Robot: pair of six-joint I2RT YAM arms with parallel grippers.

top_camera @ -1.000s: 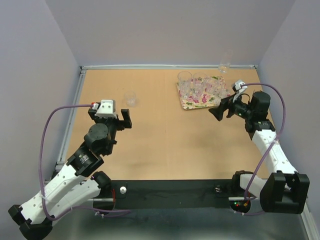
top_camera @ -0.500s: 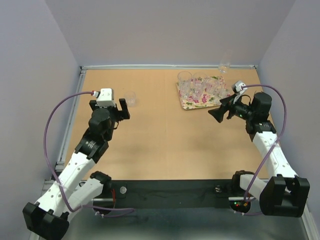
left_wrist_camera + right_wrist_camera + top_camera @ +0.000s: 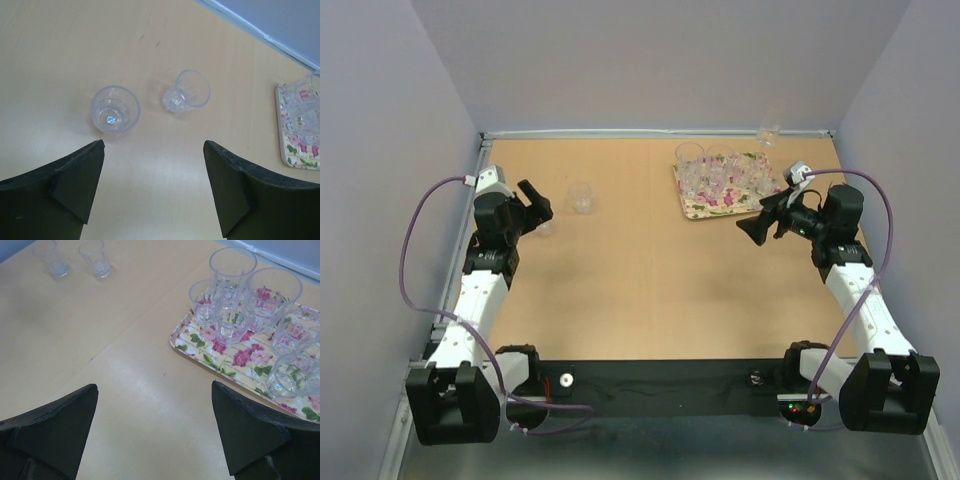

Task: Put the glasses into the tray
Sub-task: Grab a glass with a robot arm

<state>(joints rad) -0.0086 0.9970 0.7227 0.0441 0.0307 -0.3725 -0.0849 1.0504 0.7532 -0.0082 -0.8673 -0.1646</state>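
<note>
Well apart from tray point(image 3: 710, 207), two glasses point(image 3: 115, 108)

Glasses point(image 3: 231, 270) clear – tray point(image 3: 235, 362) cream, pink flowers, green leaves.

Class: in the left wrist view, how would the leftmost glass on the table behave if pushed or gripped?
The glass looks clear and smooth, so probably slippery and breakable. It seems small and thin-walled, likely light. Its base looks narrower than its rim, so a high push might tip it.

Left claw point(image 3: 538, 203) spread near a glass point(image 3: 581, 197) — tray point(image 3: 705, 209) well apart.
</note>
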